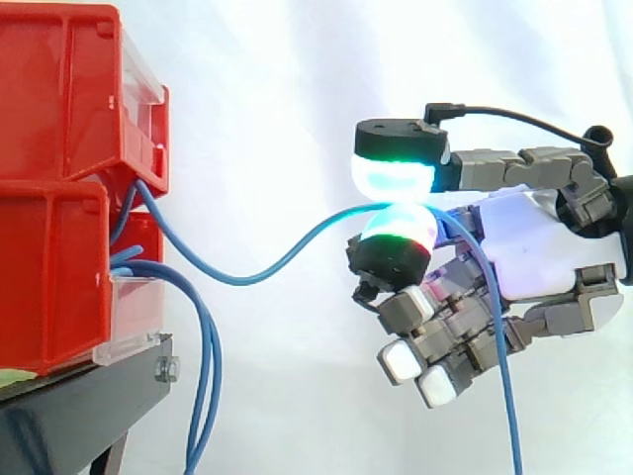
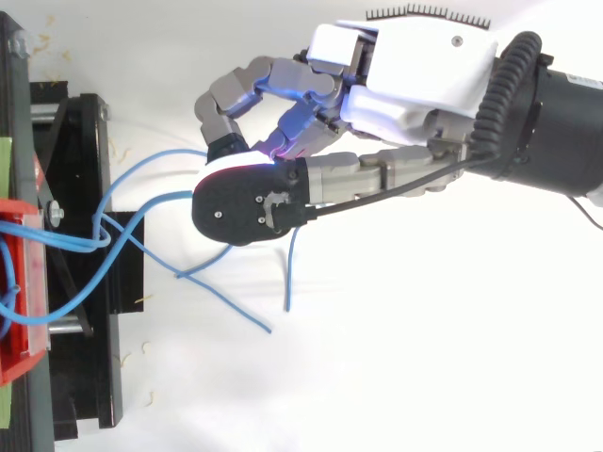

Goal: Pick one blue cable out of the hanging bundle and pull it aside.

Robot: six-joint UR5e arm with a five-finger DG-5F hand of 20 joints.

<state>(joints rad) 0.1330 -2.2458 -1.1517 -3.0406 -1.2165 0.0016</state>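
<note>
The hand (image 1: 524, 252) has two glowing fingers (image 1: 394, 176) clamped on one blue cable (image 1: 257, 269), drawn out from the front edge of two stacked red bins (image 1: 59, 109). At least two other strands (image 1: 206, 396) hang there. The hand is holding still, and the next move needs a firm pinch while drawing farther off.

Upper red bin (image 1: 59, 89) stacked on lower red bin (image 1: 45, 277), atop a black stand (image 1: 69, 416), silver bolt (image 1: 168, 370) at its corner. Behind, a white curtain (image 1: 277, 119). Pale crumbs (image 2: 42, 42) scattered nearby.
</note>
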